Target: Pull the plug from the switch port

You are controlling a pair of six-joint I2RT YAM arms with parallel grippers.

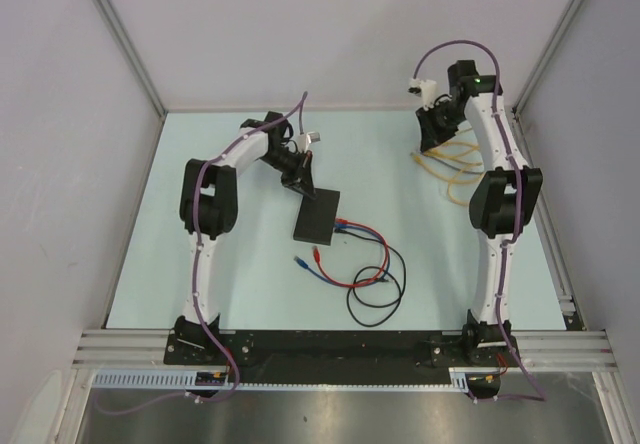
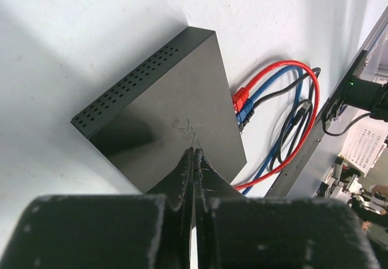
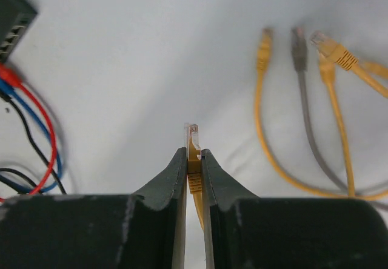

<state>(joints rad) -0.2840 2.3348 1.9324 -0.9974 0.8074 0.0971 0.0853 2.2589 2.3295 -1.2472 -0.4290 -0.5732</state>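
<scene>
On the top of the switch (image 2: 163, 111) we see a faint mark, but we cannot read it. The switch lies flat near the middle of the bench (image 1: 230, 274), with a red plug (image 2: 240, 97) and a blue plug (image 2: 245, 112) sitting in its ports. The left tool (image 2: 194, 160) has its fingers pressed together, with the tips at the switch top near one corner. The right tool (image 3: 193, 152), well apart from the switch, pinches a yellow plug (image 3: 192, 137), whose clear end sticks out past the tips.
</scene>
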